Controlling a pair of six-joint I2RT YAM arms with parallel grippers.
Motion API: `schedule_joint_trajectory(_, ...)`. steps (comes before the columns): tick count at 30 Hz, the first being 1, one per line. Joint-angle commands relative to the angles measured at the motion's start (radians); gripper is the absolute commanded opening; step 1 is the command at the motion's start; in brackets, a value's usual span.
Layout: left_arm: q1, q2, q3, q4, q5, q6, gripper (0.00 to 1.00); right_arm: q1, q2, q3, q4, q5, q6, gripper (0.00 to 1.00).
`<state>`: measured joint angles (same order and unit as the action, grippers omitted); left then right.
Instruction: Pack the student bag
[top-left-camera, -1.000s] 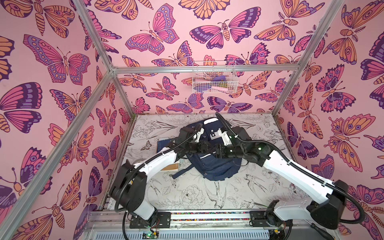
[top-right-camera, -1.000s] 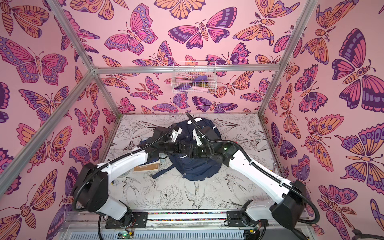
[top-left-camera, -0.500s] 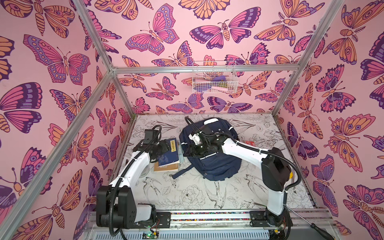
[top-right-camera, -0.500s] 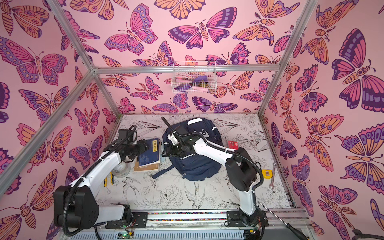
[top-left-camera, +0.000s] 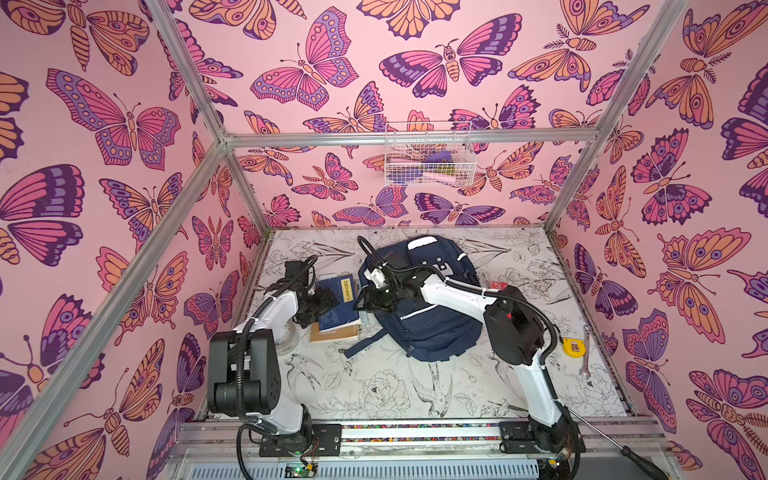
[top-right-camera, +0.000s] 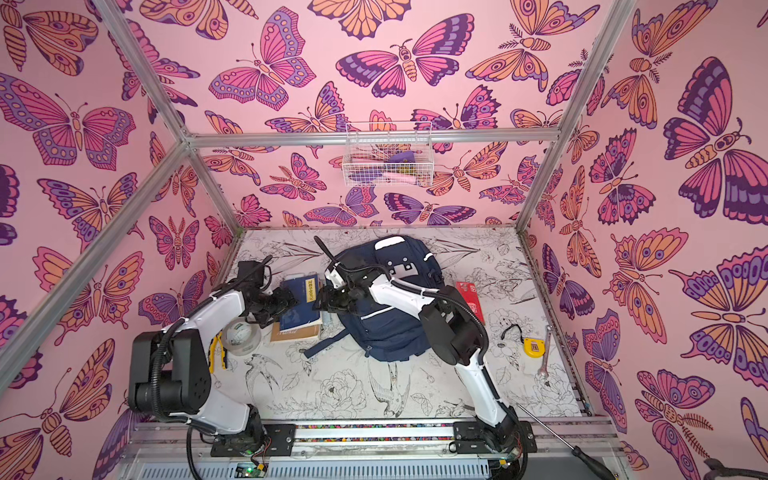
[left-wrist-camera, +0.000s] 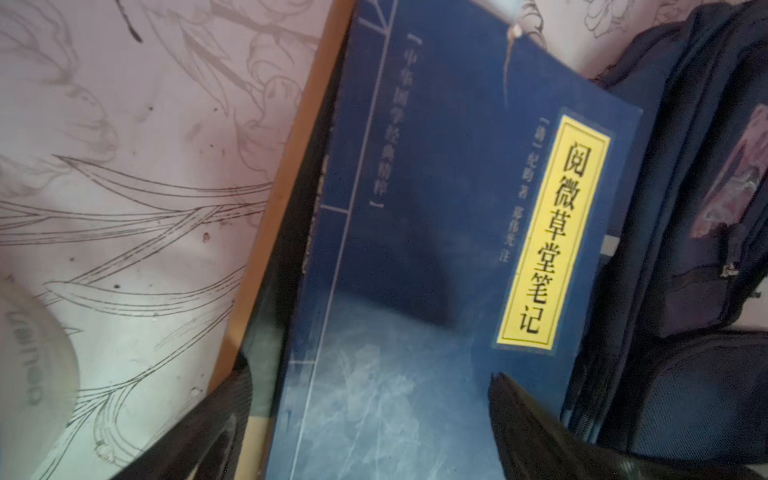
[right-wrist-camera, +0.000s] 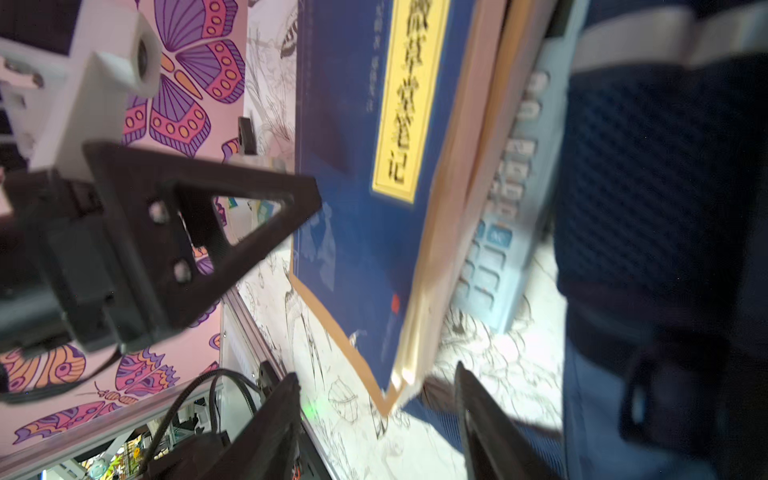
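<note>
Student bag (top-left-camera: 440, 332): navy, lying flat mid-table (top-left-camera: 374, 386). Blue book (top-left-camera: 338, 301): just left of it in both top views, stacked on a brown book (top-left-camera: 332, 333). Your left gripper (top-left-camera: 322, 301): jaws spread wide over the blue book. Your right gripper (top-left-camera: 363, 301): jaws parted at the bag's edge, gripping nothing.

Top views: I find bright, even light; sharp.
Left wrist: dim; shadow on blue book (left-wrist-camera: 415, 249).
Right wrist: motion-blurred; student bag (right-wrist-camera: 644, 187) unfocused.

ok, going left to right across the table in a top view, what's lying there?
In a top view: yellow-handled pliers → tape roll → blue book → student bag → red pack → yellow tape measure → wrench.
</note>
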<state>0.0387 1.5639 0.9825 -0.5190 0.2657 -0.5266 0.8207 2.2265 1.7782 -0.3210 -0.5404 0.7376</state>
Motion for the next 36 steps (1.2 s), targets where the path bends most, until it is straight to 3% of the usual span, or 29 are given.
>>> schedule_joint_trajectory(1, 0.0, 0.021, 0.015, -0.004, 0.05, 0.023, 0.88, 0.003, 0.055, 0.072, -0.005, -0.021, 0.024, 0.61)
schedule_joint_trajectory(12, -0.046, 0.05, 0.024, -0.007, 0.093, 0.027, 0.74, -0.035, 0.143, 0.137, -0.023, -0.072, 0.03, 0.61)
schedule_joint_trajectory(22, -0.071, 0.067, 0.031, -0.016, 0.046, 0.02, 0.66, -0.067, 0.177, 0.137, 0.018, -0.157, 0.061, 0.56)
schedule_joint_trajectory(28, -0.069, 0.065, 0.029, -0.038, 0.02, 0.024, 0.64, -0.104, 0.177, 0.13, -0.034, -0.151, 0.007, 0.64)
schedule_joint_trajectory(36, -0.06, 0.068, 0.04, -0.055, 0.017, 0.04, 0.62, -0.103, 0.245, 0.2, -0.071, -0.199, -0.006, 0.67)
